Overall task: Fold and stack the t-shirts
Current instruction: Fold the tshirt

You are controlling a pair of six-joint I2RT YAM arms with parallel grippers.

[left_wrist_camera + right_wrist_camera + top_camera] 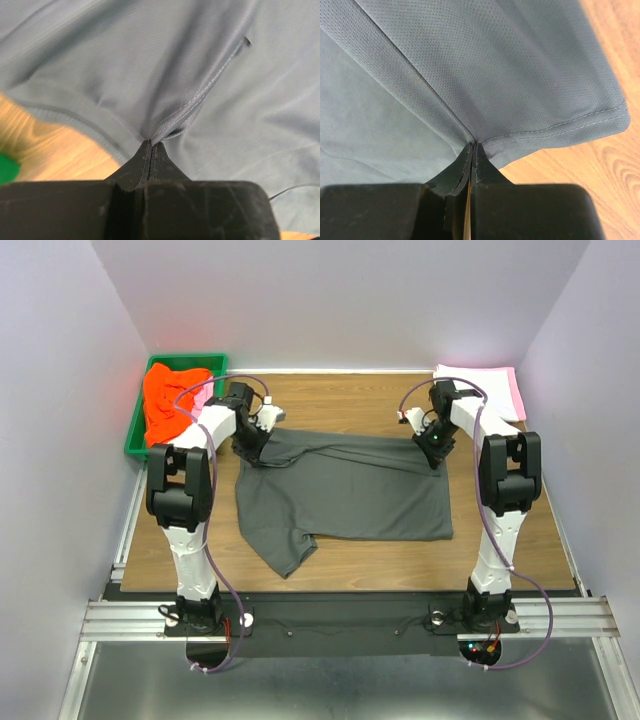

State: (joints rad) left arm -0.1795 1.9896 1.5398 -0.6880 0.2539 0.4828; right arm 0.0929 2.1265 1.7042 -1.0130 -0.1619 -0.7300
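The dark grey t-shirt (345, 490) lies spread flat across the middle of the wooden surface (444, 516), one sleeve sticking out toward the near left and long creases running along its far edge. At its far-left corner the left pincer (250, 450) is closed tight on a bunched ridge of cloth; the left wrist view shows a stitched seam rising straight out from between the pressed-together fingertips. At the far-right corner the right pincer (433, 452) is likewise clamped on the cloth, pinching a fold just beside the stitched hem, with bare wood showing beyond that edge in the right wrist view. In the far-left corner sits a green bin (135, 430) holding a crumpled orange-red t-shirt (170, 400). In the far-right corner, well apart from the grey one, a pink t-shirt (515, 390) lies folded with a white t-shirt (470, 375) on top of it. Plain pale walls (330, 300) close in the surface on the left, right and far sides. At the near edge, aluminium rails (340, 615) carry the two arm bases, and thin purple cables (225, 590) loop along each arm.
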